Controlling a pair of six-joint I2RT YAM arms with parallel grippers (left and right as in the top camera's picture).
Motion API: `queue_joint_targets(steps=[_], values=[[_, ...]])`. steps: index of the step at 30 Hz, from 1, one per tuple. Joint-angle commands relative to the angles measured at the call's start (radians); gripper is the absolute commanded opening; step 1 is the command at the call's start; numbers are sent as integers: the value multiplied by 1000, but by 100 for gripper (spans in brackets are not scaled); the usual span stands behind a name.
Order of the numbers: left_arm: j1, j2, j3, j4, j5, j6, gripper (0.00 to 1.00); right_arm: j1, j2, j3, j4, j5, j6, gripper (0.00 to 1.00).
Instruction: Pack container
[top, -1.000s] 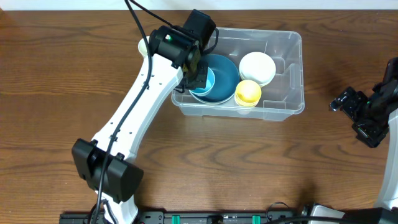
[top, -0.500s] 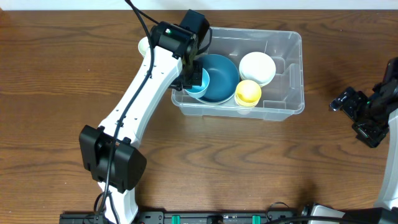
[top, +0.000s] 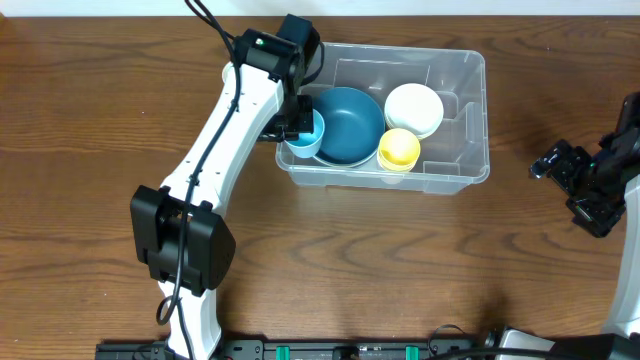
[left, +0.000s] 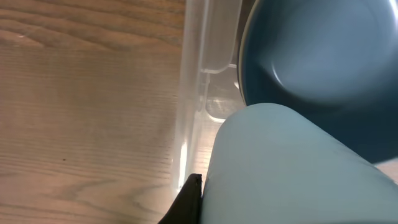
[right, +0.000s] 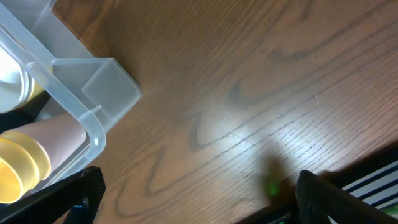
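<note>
My left pincer (top: 299, 126) is clamped on a light-blue cup (top: 304, 139), held low over the 9 o'clock end of the clear container (top: 470, 62). I judge this is because a free slot lies between that wall and the dark-blue bowl (top: 350, 125), with a white bowl (top: 414, 108) and a yellow cup (top: 399, 150) on the 3 o'clock side. The container sits far-centre on the table (top: 100, 150), stretching toward 3 o'clock from that pincer, while my right pincer (top: 585, 190) waits splayed and empty well beyond its 3 o'clock end.

Brown wood-grain table (top: 480, 260), pale strip (top: 100, 5) along its far edge, soft glare on the wood
</note>
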Motion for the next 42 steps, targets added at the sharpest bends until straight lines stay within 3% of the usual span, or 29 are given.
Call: queue_joint_targets(steps=[1,42], values=[[1,3,18,-11,4,-13,6,-5,-11,0,-1,-1,10,99],[1,76,18,87,23,-12,6,-5,-11,0,-1,0,11,99]])
